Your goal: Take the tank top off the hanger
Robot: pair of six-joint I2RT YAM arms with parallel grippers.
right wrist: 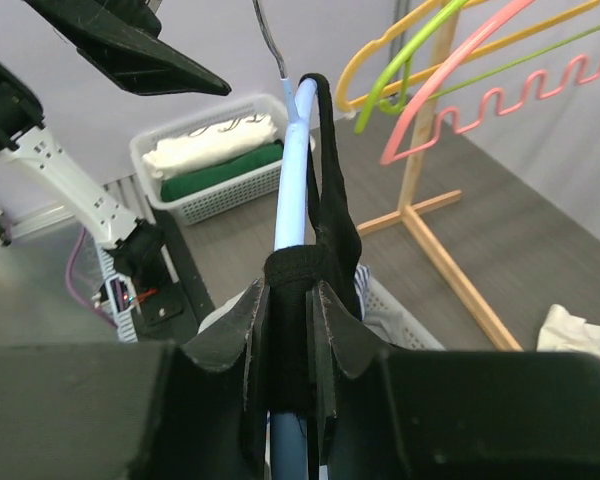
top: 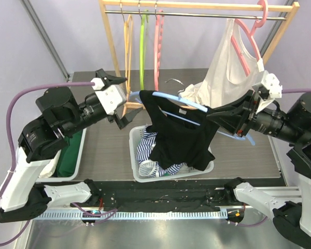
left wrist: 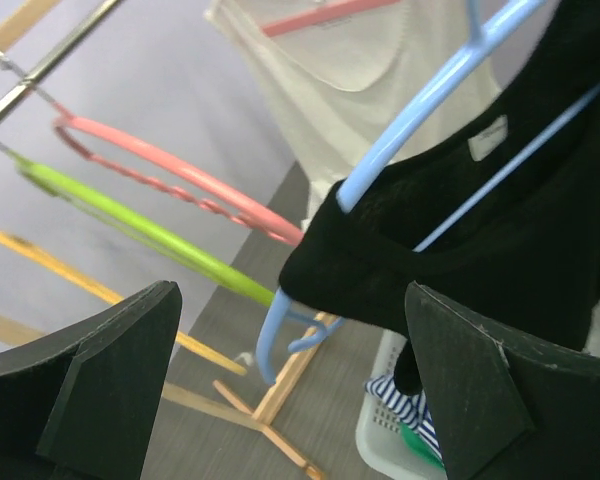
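Overhead footage places the black tank top [top: 179, 137] in mid-air over the white basket [top: 136, 175] on the table [top: 106, 150], draped on a blue hanger [top: 171, 97] that runs between the two arms. From there the right gripper [top: 211, 112] meets the hanger's right end, but the grip itself is hard to read. The right wrist view settles it: the jaws are pinched on the blue hanger [right wrist: 292, 190] with a black shoulder strap [right wrist: 335, 190] trapped over it. That view also shows a side basket [right wrist: 195, 205] holding folded white and green clothes.

The left gripper [top: 122, 101] sits beside the hanger's left tip with its jaws spread wide and nothing between them. Its own camera shows more closely the neckline label, and the left shoulder of the tank top [left wrist: 500, 220] slipped partway down the hanger [left wrist: 420, 100], whose curled end pokes out bare below.
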